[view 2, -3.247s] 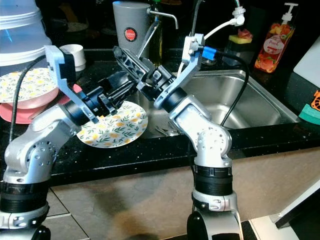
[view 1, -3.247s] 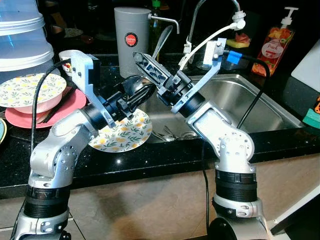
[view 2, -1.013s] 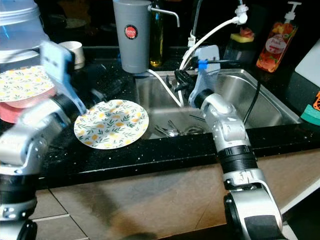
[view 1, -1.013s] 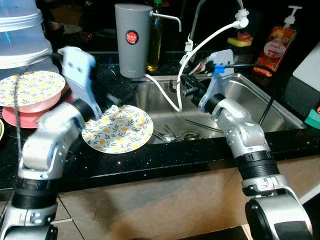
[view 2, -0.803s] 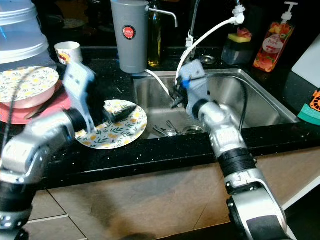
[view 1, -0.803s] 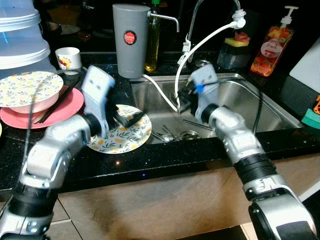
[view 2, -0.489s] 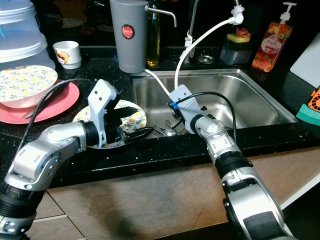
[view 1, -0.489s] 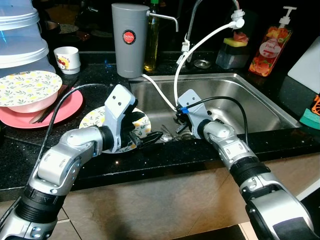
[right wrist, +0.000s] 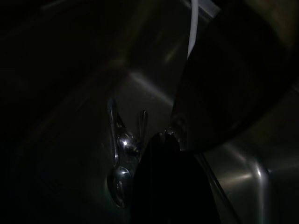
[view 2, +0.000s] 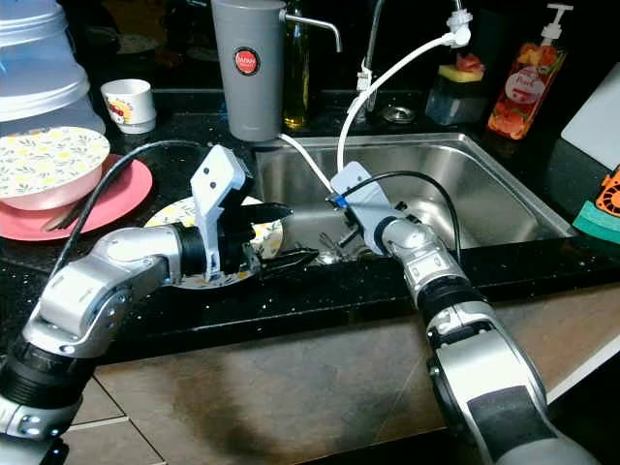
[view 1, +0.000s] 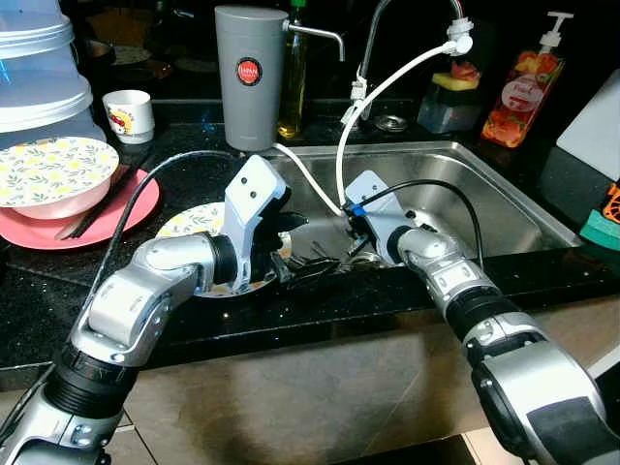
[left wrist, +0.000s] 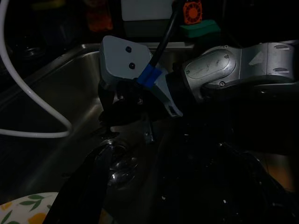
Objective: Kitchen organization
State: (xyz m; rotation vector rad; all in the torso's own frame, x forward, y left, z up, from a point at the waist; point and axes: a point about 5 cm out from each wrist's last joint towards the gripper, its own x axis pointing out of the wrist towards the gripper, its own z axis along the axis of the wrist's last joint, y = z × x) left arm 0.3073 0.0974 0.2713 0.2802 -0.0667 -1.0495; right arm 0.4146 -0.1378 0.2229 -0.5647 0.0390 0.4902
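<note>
Both arms are reaching into the steel sink point(view 1: 484, 189) at its left front corner. The left end effector point(view 1: 308, 254) is hovering with fingers spread over the sink's left edge, above a floral plate point(view 1: 189, 221) lying on the desk beside that edge. The right end effector point(view 1: 355, 244) is dipping toward cutlery point(right wrist: 122, 154) lying on the sink bottom; whether its fingers are spread or pressed together I cannot tell.

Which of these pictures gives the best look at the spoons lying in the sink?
The right wrist view: the spoons gleam large on the sink floor just beyond the right gripper. In both eye views they are small and partly hidden behind the arms. The left wrist view is dim and shows only a shiny spoon bowl, partly hidden, below the right gripper.
</note>
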